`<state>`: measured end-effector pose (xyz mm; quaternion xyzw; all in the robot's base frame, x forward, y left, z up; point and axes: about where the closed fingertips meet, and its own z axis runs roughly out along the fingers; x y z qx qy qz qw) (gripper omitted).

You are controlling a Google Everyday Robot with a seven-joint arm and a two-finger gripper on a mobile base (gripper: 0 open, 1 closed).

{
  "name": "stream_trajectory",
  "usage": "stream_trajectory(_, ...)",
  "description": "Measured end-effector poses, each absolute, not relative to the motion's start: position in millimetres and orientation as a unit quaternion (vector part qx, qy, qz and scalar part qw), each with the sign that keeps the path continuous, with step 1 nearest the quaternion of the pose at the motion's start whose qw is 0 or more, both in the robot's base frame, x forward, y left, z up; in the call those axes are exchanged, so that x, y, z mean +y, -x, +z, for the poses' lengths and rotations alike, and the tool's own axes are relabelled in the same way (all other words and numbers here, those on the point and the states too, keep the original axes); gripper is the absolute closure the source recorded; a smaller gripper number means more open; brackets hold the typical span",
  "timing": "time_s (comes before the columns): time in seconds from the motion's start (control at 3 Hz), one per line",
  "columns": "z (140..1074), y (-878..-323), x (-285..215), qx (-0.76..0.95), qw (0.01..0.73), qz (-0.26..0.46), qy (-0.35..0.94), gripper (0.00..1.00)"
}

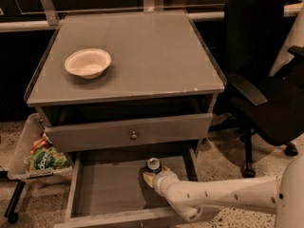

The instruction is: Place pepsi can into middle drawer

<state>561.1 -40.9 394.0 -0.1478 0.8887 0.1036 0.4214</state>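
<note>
Grey wooden middle drawer [104,191] stands open; pepsi can [153,165] upright inside, right of centre. The gripper [151,177] sits against it; hold cannot be told, nor whether release remains.

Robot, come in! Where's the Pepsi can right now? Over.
Gripper low inside middle drawer, against pepsi can. Can upright near drawer's back, right of centre. White bowl up on cabinet top, out of the way.

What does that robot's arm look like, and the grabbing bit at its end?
The arm is a smooth, rounded off-white tube with a bulging joint; no cables show, only small dark marks. Its pincer, over the middle drawer right by the pepsi can, looks pale tan and slimmer than the arm.
</note>
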Motion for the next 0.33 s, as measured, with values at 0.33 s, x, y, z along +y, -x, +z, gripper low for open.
stream_trajectory(0.33, 394.0, -561.1, -40.9, 0.889, 0.421, 0.104, 0.148, 0.0)
